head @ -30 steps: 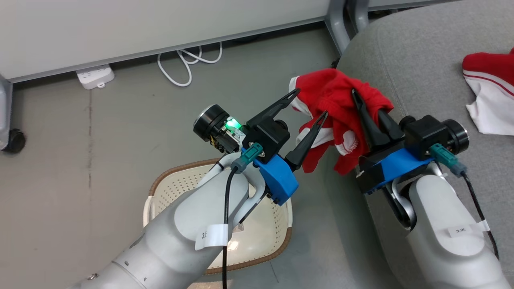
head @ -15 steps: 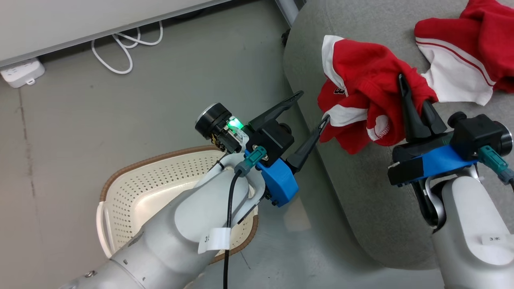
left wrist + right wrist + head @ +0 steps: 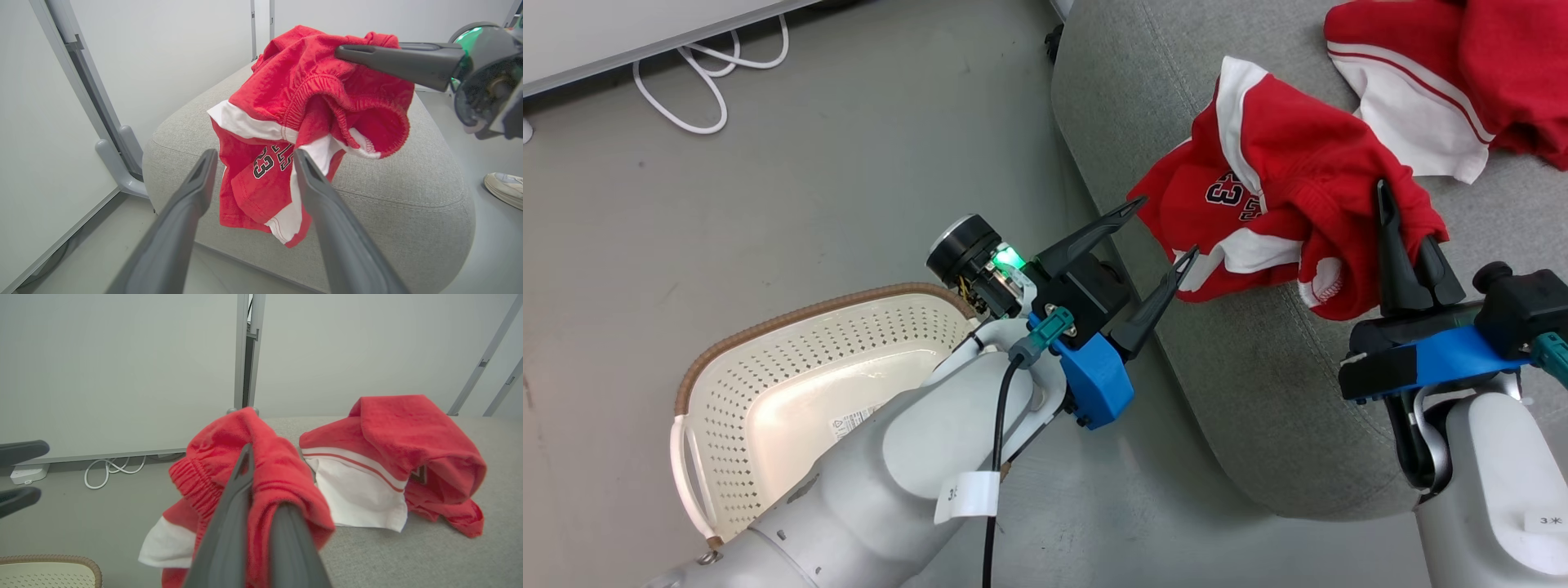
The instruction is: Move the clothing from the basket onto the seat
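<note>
**Floor** (image 3: 849,163): bare grey surface across the left half of the head view, open between basket and seat.

**Seat** (image 3: 1258,392): grey cushion at right, its rounded edge running down from the top centre. Bare fabric lies below the clothing.

**Basket** (image 3: 792,314): lower left, on the floor, with a sticker (image 3: 849,423) on its bottom. Its right part is hidden behind the left forearm.

**Clothing**: the plain garment (image 3: 1486,65) lies on the seat at upper right, cut off by the frame edge. The numbered garment (image 3: 1282,163) hangs over the seat's rounded edge, a fold pinched in the clenched right end effector (image 3: 1403,214). Whether it rests on the cushion is unclear.

**Left end effector** (image 3: 1166,226): released, fingers spread just beside the numbered garment's lower hem.

**Cable** (image 3: 686,98): white loops, upper left.
</note>
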Controlling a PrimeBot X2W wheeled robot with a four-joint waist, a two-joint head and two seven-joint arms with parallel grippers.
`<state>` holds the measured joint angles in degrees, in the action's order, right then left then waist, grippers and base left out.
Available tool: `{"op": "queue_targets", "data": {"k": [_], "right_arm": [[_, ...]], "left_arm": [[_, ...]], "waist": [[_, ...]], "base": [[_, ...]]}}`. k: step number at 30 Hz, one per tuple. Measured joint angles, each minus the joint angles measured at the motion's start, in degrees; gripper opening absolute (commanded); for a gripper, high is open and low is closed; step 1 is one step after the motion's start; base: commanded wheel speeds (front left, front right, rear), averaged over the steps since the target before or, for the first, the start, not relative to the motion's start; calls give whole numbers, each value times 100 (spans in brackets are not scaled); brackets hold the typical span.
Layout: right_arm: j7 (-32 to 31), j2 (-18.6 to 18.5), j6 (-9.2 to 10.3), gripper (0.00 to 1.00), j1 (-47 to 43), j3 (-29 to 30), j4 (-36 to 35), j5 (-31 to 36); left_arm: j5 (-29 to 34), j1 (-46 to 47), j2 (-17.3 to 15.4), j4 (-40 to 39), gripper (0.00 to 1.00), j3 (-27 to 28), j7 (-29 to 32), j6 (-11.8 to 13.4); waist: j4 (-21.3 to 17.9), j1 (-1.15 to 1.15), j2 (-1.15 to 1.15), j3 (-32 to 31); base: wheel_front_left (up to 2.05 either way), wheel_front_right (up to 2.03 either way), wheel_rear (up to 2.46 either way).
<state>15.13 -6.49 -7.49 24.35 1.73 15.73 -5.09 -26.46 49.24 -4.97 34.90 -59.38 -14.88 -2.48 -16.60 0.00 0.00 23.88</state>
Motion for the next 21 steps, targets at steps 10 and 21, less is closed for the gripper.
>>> {"op": "queue_targets", "data": {"k": [10,21], "right_arm": [[0,88,0,0,5,9,-41,10],[0,-134,0,0,835,-92,-388,54]], "left_arm": [[-18,33,-5,-4,100,-34,0,16],[-14,162,-87,-59,100,-38,0,60]], "waist": [[-20,0,0,43],[-1,0,0,256]], "base": [[0,0,0],[0,0,0]]}}
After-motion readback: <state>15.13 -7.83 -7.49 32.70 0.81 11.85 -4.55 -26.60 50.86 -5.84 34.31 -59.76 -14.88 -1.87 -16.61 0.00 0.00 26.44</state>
